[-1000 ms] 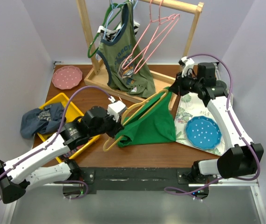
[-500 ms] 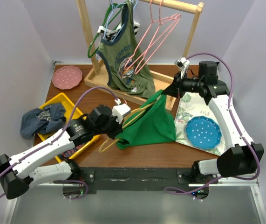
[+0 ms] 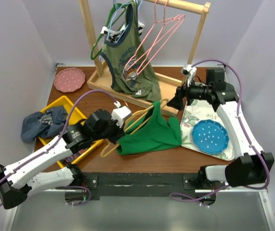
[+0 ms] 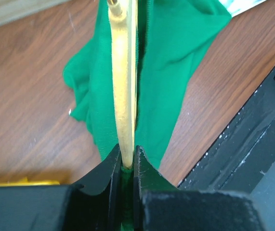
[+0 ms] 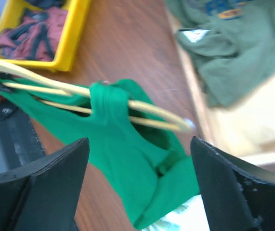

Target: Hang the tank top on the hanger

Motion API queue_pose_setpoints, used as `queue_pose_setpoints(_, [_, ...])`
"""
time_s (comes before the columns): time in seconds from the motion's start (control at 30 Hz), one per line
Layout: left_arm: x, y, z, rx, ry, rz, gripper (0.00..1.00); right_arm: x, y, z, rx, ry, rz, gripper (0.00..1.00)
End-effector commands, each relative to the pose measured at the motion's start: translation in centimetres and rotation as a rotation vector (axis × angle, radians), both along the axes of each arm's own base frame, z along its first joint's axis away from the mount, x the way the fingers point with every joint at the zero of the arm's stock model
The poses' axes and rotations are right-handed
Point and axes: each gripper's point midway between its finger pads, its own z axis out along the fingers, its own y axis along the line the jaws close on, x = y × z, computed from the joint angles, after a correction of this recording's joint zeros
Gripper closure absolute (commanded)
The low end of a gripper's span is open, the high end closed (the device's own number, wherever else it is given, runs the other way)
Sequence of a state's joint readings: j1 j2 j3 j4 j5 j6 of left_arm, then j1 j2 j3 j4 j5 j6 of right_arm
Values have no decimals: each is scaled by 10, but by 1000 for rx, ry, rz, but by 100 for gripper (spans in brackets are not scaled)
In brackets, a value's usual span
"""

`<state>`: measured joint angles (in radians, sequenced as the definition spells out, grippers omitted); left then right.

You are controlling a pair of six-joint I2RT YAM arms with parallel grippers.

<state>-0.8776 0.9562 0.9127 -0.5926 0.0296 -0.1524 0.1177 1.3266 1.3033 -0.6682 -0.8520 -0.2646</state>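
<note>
We are clenching the left jaws on the yellow hanger; the right jaws, released, should ease the other shoulder of the tank top over it.

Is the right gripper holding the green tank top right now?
No, the right gripper is wide open, and the tank top hangs on the hanger clear of its fingers.
</note>
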Motion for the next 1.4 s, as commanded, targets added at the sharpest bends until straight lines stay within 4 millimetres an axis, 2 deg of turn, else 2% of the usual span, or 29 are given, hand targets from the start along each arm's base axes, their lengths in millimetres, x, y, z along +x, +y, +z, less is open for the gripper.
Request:
queue_pose_setpoints(0.0, [6,15,17,-35,-4,119,100,3,-16,24,-26,-169,-96,3])
queue_pose_setpoints(0.03, [7,21,18,-39,-4,145,100,2,-16,24,-19,-175,-102,3])
queue_pose_setpoints(0.1, [16,35,16,-46,3,200,100,1,-15,6,5,-147,-92,2])
queue_pose_setpoints(0.17, [32,54,20,-59,-18,267,100,-4,-14,-11,36,-119,-63,2])
queue_pose_setpoints(0.27, [44,51,32,-96,-41,235,100,-10,-16,-25,49,-103,-32,1])
queue_pose_setpoints(0.3, [48,45,44,-122,-62,207,100,-13,-16,-25,62,-101,-20,1])
queue_pose_setpoints(0.33, [53,42,41,-108,-52,198,100,-16,-14,-24,75,-102,-4,1])
queue_pose_setpoints(0.37, [56,37,51,-110,-72,165,100,-20,-12,-24,79,-111,19,1])
queue_pose_setpoints(0.43, [63,32,49,-92,-62,137,100,-28,-6,-20,109,-122,68,1])
queue_pose_setpoints(0.47, [60,25,56,-101,-71,71,100,-34,-7,-19,95,-151,102,2])
queue_pose_setpoints(0.53, [49,15,53,-108,-40,-34,100,-48,-1,-11,112,-191,190,1])
queue_pose_setpoints(0.57, [31,6,49,-117,-10,-160,100,-57,0,-13,107,-218,249,1])
queue_pose_setpoints(0.63, [15,2,40,-119,31,-249,100,-79,5,-11,132,-277,377,1])
queue_pose_setpoints(0.67, [1,1,29,-123,74,-319,100,-87,6,-11,133,-303,416,1])
queue_pose_setpoints(0.73, [-16,-1,15,-140,133,-376,100,-103,8,-6,133,-370,501,1])
queue_pose_setpoints(0.83, [-29,-10,12,-192,164,-443,100,-118,18,-2,127,-382,600,1])
queue_pose_setpoints(0.93, [-41,-23,6,-214,223,-525,100,-139,42,-3,90,-362,761,1])
queue_pose_setpoints(1.07, [-62,-42,-19,-147,322,-629,100,-137,56,17,56,-426,837,1])
queue_pose_setpoints(1.1, [-68,-47,-21,-136,315,-667,100,-133,59,26,46,-460,853,1])
queue_pose_setpoints(1.17, [-73,-48,-26,-125,311,-699,100,-132,64,27,17,-475,894,1])
queue_pose_setpoints(1.2, [-74,-49,-26,-122,288,-718,100,-131,66,35,11,-487,903,1])
queue_pose_setpoints(1.27, [-72,-48,-26,-117,258,-716,100,-131,74,31,19,-444,939,1])
queue_pose_setpoints(1.33, [-71,-49,-23,-123,247,-720,100,-144,82,30,40,-397,994,1])
queue_pose_setpoints(1.37, [-71,-49,-22,-126,242,-722,100,-144,87,25,52,-362,1005,1])
